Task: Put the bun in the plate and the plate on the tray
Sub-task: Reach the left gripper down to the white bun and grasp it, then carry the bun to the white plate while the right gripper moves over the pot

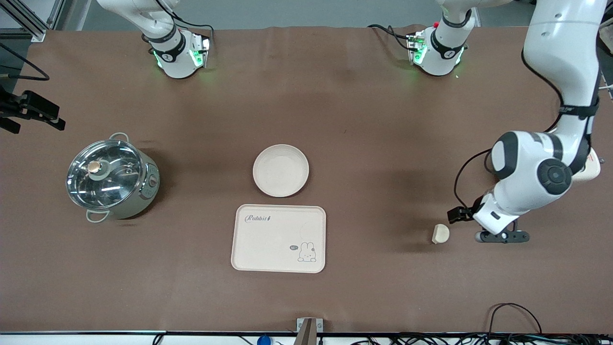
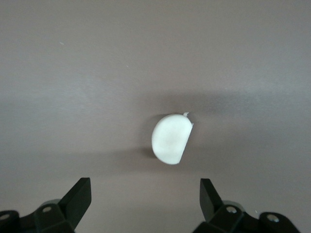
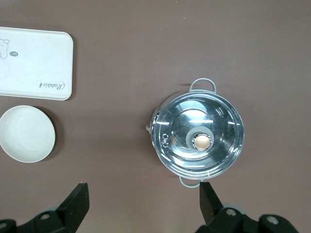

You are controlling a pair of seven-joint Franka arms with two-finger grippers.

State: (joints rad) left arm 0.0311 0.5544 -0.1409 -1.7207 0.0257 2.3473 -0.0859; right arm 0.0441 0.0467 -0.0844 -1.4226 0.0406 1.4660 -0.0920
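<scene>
The bun (image 1: pixel 441 233) lies on the brown table toward the left arm's end, flat cut side showing; in the left wrist view it (image 2: pixel 171 138) sits just ahead of the fingers. My left gripper (image 1: pixel 502 237) (image 2: pixel 146 187) is open and empty, low over the table right beside the bun, apart from it. The round plate (image 1: pixel 280 170) (image 3: pixel 26 133) is empty at mid-table. The Rabbit tray (image 1: pixel 279 238) (image 3: pixel 34 63) lies nearer the front camera, close to the plate. My right gripper (image 3: pixel 143 191) is open and empty, high over the table by the pot.
A steel pot with a glass lid (image 1: pixel 111 178) (image 3: pixel 199 138) stands toward the right arm's end. A pale object (image 1: pixel 593 168) is partly hidden by the left arm. Cables run along the table's front edge.
</scene>
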